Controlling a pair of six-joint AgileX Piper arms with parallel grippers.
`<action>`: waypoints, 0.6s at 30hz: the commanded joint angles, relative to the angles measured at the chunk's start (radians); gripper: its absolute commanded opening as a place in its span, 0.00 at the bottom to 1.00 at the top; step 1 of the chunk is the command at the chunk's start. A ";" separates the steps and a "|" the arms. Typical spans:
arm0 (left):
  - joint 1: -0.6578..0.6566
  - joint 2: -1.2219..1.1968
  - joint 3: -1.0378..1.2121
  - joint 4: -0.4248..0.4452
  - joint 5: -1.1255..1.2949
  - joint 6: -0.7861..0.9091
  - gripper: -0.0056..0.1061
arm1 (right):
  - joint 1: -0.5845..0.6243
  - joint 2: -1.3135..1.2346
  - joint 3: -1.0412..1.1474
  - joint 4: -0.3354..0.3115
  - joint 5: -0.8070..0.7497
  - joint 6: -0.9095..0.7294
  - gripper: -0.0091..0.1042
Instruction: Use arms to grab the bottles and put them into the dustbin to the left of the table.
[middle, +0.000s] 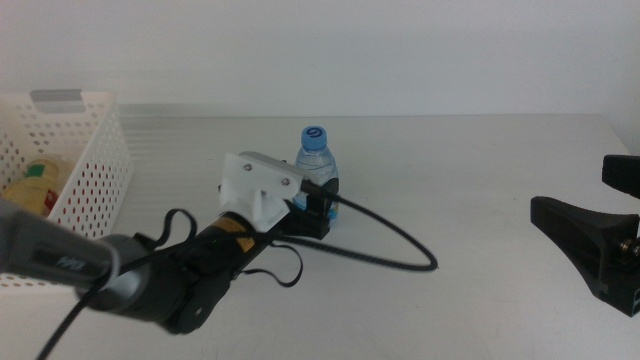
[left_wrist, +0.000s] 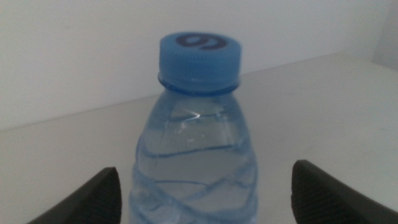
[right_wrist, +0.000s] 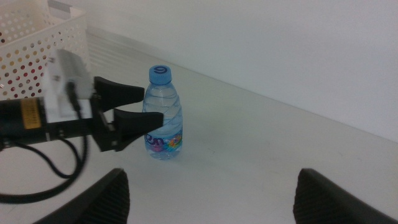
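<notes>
My left gripper reached in from seven o'clock, its jaws spread wide to either side of the water bottle, apparently not yet touching it. The bottle stood upright near the table's centre. At nine o'clock sat the dustbin with the tea bottle inside. My right gripper waited, open, at three o'clock.

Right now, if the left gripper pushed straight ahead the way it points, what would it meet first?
The small clear blue-capped water bottle: it stands upright between the open jaws of the left gripper, so the palm would likely meet its body. The right gripper waits apart.
</notes>
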 joint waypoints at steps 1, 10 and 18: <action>0.000 -0.017 -0.066 -0.018 -0.037 -0.011 0.86 | 0.003 -0.001 -0.030 -0.014 -0.067 -0.010 0.85; 0.021 0.089 -0.217 -0.015 0.013 -0.011 0.86 | 0.003 -0.001 -0.030 -0.014 -0.067 -0.010 0.85; 0.049 0.128 -0.257 0.022 0.009 -0.049 0.84 | 0.003 -0.001 -0.030 -0.014 -0.067 -0.010 0.85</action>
